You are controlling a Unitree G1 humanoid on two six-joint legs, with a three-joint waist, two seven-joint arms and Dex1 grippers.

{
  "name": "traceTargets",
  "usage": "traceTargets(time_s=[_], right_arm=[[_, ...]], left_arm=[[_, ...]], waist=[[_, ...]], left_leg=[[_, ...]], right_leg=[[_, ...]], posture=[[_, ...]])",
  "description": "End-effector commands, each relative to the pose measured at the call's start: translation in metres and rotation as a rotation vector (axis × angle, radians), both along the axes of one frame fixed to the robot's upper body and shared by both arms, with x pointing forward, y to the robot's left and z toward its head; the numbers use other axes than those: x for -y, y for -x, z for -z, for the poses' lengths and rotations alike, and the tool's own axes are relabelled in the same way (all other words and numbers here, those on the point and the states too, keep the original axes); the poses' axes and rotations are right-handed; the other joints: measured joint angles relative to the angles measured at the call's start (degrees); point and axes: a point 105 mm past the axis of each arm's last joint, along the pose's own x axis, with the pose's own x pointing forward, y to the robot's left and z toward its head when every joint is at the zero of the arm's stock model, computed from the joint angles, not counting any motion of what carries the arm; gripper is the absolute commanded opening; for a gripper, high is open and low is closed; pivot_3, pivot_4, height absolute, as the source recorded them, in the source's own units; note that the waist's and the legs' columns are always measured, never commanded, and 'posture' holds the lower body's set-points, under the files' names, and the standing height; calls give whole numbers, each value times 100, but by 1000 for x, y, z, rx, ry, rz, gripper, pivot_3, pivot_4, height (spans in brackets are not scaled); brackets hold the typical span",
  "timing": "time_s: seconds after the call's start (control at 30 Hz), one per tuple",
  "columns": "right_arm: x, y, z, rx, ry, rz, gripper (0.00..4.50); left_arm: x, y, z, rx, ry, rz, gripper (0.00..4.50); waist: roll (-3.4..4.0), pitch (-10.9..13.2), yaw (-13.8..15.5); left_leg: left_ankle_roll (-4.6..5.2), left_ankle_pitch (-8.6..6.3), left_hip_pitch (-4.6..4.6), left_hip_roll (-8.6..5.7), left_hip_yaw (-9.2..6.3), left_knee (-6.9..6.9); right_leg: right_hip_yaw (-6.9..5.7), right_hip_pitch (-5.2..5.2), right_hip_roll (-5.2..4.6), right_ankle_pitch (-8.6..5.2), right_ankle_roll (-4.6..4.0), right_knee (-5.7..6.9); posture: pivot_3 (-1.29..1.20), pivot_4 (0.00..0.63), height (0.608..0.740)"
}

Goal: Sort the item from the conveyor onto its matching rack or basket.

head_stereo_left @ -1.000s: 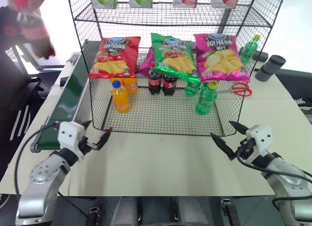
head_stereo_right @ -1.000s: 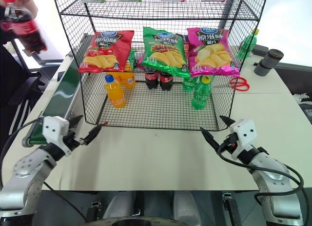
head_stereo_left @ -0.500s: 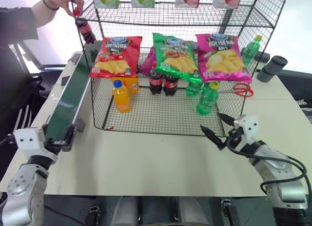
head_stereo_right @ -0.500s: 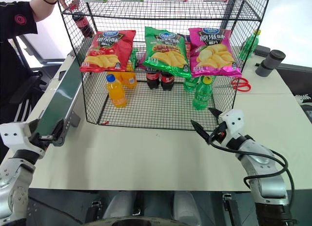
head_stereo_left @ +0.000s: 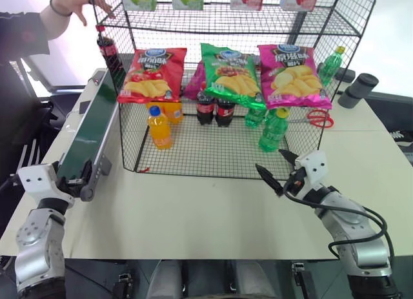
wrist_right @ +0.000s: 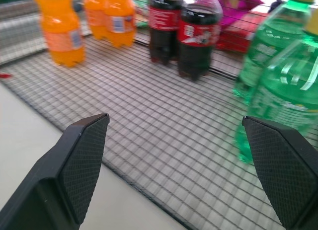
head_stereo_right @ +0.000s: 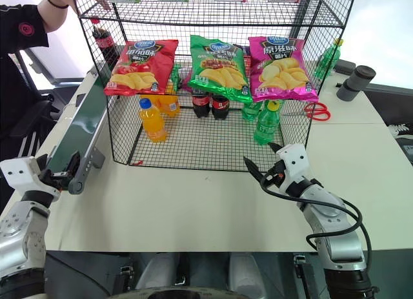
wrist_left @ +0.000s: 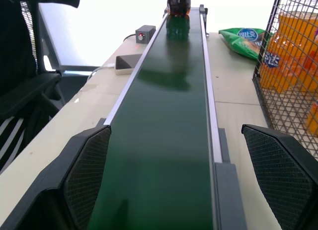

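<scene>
On the pale table, the cola bottle stands upright at the conveyor's far end, straight ahead of the open, empty left gripper, which waits much nearer than the open right gripper.

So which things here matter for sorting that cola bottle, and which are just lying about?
Job:
- cola bottle, upright at the belt's far end
- conveyor
- wire rack
- left claw, open at the belt's near end

Lying about:
- red scissors
- crisp bags

Both grippers wide open.
</scene>
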Motion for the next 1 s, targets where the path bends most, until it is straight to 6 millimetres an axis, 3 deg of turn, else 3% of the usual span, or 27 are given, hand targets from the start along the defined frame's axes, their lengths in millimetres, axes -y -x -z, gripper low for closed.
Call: traceTargets(time_s=[0.03,0.3,1.0], right_arm=[[-8,3,-8,22,-36,-46,4452],[-10,6,-5,4,-61,-81,4452],[-29,10,-7,18,-87,-150,4452]], left_arm=[[-2,-7,-5,27,-50,6,4500],[8,-16,-2,53,-41,29,4500],[9,-23,-17,100,-51,-67,4500]], waist=[[0,0,-1],[0,0,-5],[0,0,-10]], left_leg=[[0,0,0,0,0,-2],[-1,-1,-1,0,0,-5],[-2,-1,-3,-1,1,-9]], right_leg=[[0,0,0,0,0,-1],[0,-3,-6,0,1,-2],[0,-8,-9,1,1,-2]], posture=[[0,150,740],[0,150,740],[0,150,740]])
